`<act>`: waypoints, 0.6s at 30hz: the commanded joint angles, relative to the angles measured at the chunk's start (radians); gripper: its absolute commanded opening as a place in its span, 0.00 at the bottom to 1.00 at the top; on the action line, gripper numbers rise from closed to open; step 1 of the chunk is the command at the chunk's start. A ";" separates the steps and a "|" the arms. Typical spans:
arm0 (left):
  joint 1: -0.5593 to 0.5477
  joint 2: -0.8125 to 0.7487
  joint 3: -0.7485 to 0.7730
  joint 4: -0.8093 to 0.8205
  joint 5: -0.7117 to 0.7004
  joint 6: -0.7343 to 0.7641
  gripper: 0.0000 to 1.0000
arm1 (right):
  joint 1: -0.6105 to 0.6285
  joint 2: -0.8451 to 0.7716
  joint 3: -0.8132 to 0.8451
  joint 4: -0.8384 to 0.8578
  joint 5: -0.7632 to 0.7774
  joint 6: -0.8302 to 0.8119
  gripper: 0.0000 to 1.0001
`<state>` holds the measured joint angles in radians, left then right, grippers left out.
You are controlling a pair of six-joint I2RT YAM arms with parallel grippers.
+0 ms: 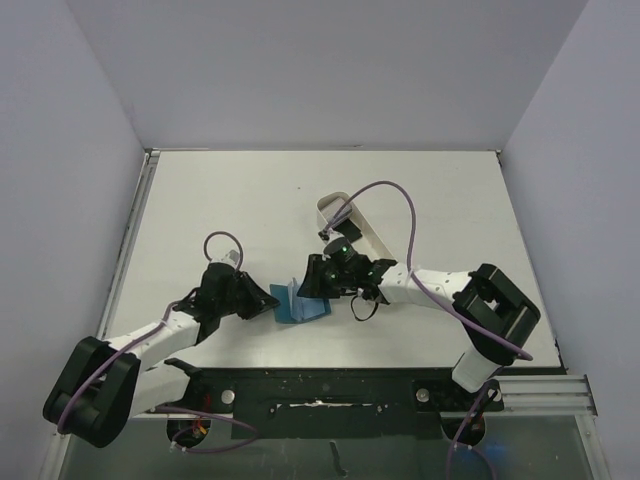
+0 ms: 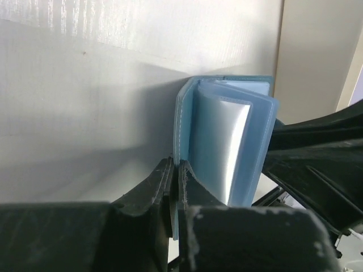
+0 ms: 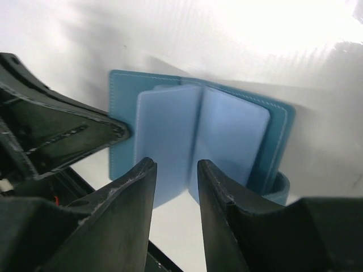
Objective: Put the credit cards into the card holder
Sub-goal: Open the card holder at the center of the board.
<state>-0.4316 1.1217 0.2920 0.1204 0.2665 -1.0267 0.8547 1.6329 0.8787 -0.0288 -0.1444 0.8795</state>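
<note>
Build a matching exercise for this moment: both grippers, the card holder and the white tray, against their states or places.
Things:
1. left gripper
2. right gripper
3. card holder
4. white tray

States or places:
A. farthest back in the top view, beyond the right gripper
B. jaws apart, in front of the light blue inner pockets
C. spread open between the two grippers
D. jaws shut on the edge of the teal cover

Pairs: 1-D, 2-B, 3-C, 4-A

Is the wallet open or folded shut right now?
Open. The wallet has its cover spread and its lighter blue inner pockets fan apart; the left gripper pinches one cover edge.
</note>
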 commanded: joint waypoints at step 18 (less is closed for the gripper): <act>0.014 0.096 -0.011 0.213 0.085 -0.024 0.45 | 0.033 0.125 0.124 -0.076 0.108 -0.047 0.38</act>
<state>-0.4271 1.2816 0.2890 0.2798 0.3332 -1.0451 0.8783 1.7527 0.9565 -0.0826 -0.0971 0.8558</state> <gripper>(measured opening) 0.420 0.377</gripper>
